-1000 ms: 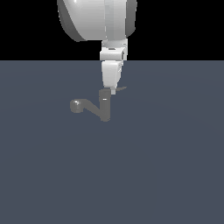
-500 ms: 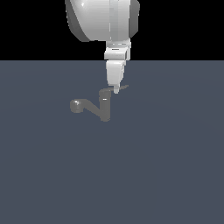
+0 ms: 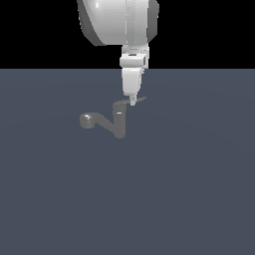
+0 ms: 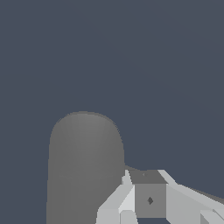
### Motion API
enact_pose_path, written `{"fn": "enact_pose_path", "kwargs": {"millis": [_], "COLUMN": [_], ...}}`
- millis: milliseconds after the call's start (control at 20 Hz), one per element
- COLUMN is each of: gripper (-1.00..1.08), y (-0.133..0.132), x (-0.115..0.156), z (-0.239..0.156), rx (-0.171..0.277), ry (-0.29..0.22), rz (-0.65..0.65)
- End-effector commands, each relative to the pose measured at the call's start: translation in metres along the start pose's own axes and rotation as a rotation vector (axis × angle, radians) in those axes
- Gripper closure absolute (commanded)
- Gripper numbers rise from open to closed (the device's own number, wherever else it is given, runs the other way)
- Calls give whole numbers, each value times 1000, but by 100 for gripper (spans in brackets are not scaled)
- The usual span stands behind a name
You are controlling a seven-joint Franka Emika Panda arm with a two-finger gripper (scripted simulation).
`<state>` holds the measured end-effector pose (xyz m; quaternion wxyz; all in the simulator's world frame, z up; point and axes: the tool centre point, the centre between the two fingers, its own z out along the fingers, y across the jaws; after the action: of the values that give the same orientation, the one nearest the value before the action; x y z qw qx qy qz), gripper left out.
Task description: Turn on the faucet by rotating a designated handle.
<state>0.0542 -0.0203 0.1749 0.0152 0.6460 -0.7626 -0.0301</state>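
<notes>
The grey faucet [image 3: 119, 125] stands upright on the dark floor, and its slanted spout ends in a round head [image 3: 87, 120] toward the exterior view's left. The thin handle [image 3: 141, 100] projects from the body's top toward the exterior view's right. My white gripper [image 3: 133, 103] hangs straight down with its fingers together, tips at the handle's height and touching it close to the body. In the wrist view the faucet's rounded body [image 4: 83, 166] looms large beside my fingers [image 4: 116, 203], with a dark strip of the handle [image 4: 146, 176] just past them.
A flat dark blue-grey floor [image 3: 189, 189] spreads all around the faucet. The arm's bulky white link [image 3: 117, 20] hangs above the faucet against a black background.
My gripper has slid a little toward the exterior view's right along the top of the faucet, staying at handle height. The faucet body and spout have not moved.
</notes>
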Motion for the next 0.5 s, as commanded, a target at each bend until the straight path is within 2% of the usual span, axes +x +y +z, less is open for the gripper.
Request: {"fn": "enact_pose_path", "kwargs": {"millis": [0, 450], "gripper": [108, 108], "y": [-35, -57], "x": [21, 35], "z": [-1, -2], "rx": [66, 66], "ry": [9, 13], "rz": [28, 41]}}
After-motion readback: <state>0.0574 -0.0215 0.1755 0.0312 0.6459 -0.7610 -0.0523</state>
